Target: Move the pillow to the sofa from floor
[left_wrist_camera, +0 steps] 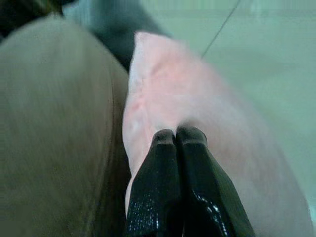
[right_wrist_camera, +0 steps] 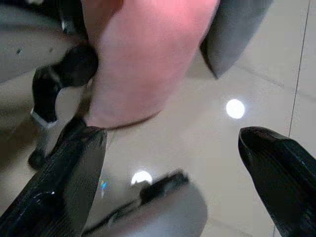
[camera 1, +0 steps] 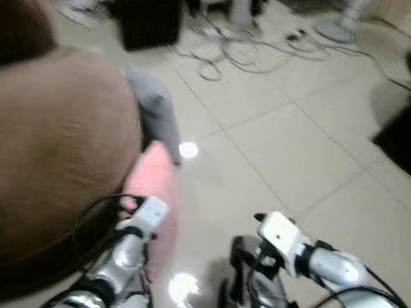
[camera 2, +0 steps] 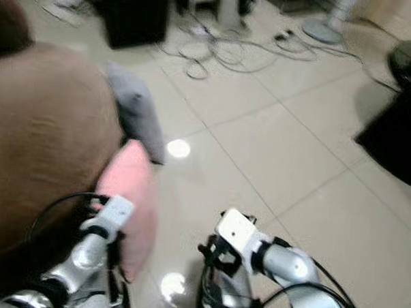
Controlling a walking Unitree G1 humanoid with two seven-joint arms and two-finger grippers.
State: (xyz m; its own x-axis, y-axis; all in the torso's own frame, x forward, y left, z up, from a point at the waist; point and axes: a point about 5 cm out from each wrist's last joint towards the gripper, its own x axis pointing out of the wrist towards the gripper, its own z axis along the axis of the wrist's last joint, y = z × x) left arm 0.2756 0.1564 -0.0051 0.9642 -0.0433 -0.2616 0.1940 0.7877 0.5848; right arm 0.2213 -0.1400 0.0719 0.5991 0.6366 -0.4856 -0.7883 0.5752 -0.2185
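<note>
A pink pillow point(camera 1: 156, 182) hangs upright against the side of the brown sofa point(camera 1: 56, 141), its lower end close to the tiled floor. My left gripper point(left_wrist_camera: 176, 134) is shut on the pillow's edge, with the fabric pinched between its two black fingers. My right gripper point(right_wrist_camera: 173, 136) stands open, low over the floor to the right of the pillow and apart from it. The pink pillow point(right_wrist_camera: 143, 54) also lies ahead of that gripper in the right wrist view.
A grey pillow point(camera 1: 156, 111) leans on the sofa just beyond the pink one. Loose cables point(camera 1: 230, 53), a black box point(camera 1: 150, 15) and a fan base point(camera 1: 334, 30) lie farther back. Dark furniture point(camera 1: 408, 129) stands at the right. Bare tiles stretch between.
</note>
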